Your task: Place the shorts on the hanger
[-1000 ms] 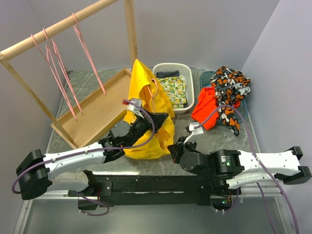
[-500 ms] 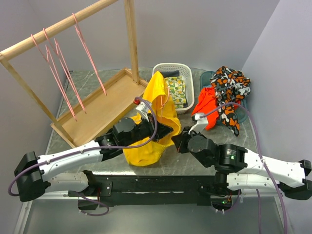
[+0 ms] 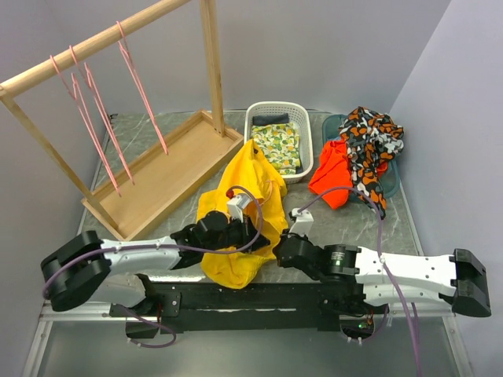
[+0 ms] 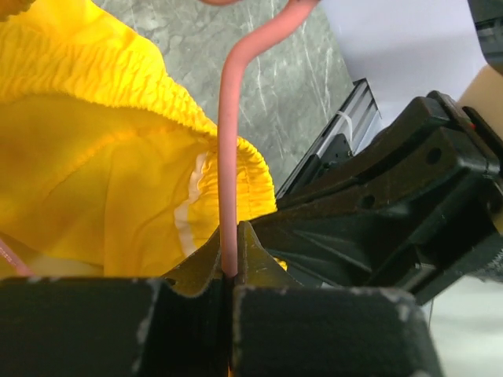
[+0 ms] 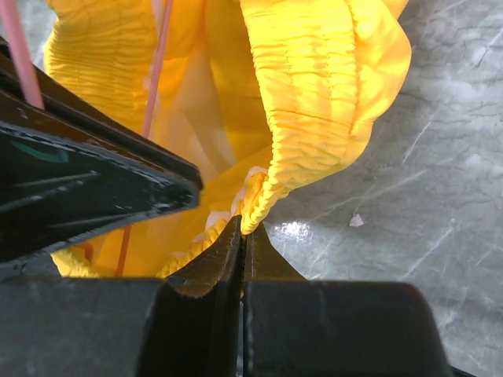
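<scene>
The yellow shorts (image 3: 246, 188) lie bunched on the grey table in front of both arms; they also show in the left wrist view (image 4: 102, 165) and the right wrist view (image 5: 314, 86). My left gripper (image 3: 253, 229) is shut on the thin pink wire of the hanger (image 4: 229, 157), which runs up from the jaws into the shorts; the wire shows in the right wrist view (image 5: 159, 55) too. My right gripper (image 3: 280, 253) is shut on the gathered elastic waistband (image 5: 259, 200) of the shorts, close to the left gripper.
A wooden rack (image 3: 94, 43) with several pink hangers (image 3: 98, 126) stands at the back left on a wooden tray (image 3: 157, 181). A white basket (image 3: 279, 110) with patterned cloth sits behind. An orange-red cloth (image 3: 328, 177) and a black-white-orange cloth (image 3: 369, 141) lie at the right.
The shorts and hanger have come down from held upright to lying low on the table. Both grippers have dropped and drawn nearer the front edge, closer together.
</scene>
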Tool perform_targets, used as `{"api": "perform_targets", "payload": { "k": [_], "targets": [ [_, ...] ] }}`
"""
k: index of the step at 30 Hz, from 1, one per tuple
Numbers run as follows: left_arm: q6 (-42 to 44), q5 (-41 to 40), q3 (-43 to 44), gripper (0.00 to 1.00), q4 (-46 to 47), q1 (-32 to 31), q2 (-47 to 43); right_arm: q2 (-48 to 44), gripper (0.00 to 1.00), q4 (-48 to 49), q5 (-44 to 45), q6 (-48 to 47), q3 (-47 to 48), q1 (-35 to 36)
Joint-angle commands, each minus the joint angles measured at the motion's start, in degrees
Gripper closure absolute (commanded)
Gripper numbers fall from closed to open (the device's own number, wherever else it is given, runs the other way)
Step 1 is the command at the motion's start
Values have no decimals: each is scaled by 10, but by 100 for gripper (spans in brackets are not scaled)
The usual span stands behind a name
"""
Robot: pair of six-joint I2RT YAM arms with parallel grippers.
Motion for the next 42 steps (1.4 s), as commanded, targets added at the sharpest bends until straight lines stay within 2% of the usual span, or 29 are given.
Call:
{"api": "perform_targets", "payload": {
  "k": [1,4,5,14,26,29,32,42],
  "targets": [
    [-13,30,1,96,99,9,40,32,100,33,21,17,-3,-7],
    [-22,33,-8,85,124,23,62,58,100,34,19,18,0,-9],
    [-24,29,-7,75,124,26,65,62,100,37,17,18,0,-8],
    [-11,27,28,66,106,70,78,81,100,58,4,19,-11,-8],
    [15,87,83,66,78,88,137,77,100,61,5,23,-20,-9],
    [28,93,102,66,36,82,149,75,100,59,7,25,-23,-9],
    [44,67,134,67,-24,74,169,70,100,58,9,35,-29,-9],
    [67,-6,200,64,-92,44,210,26,100,76,8,39,-58,-10]
  ]
}}
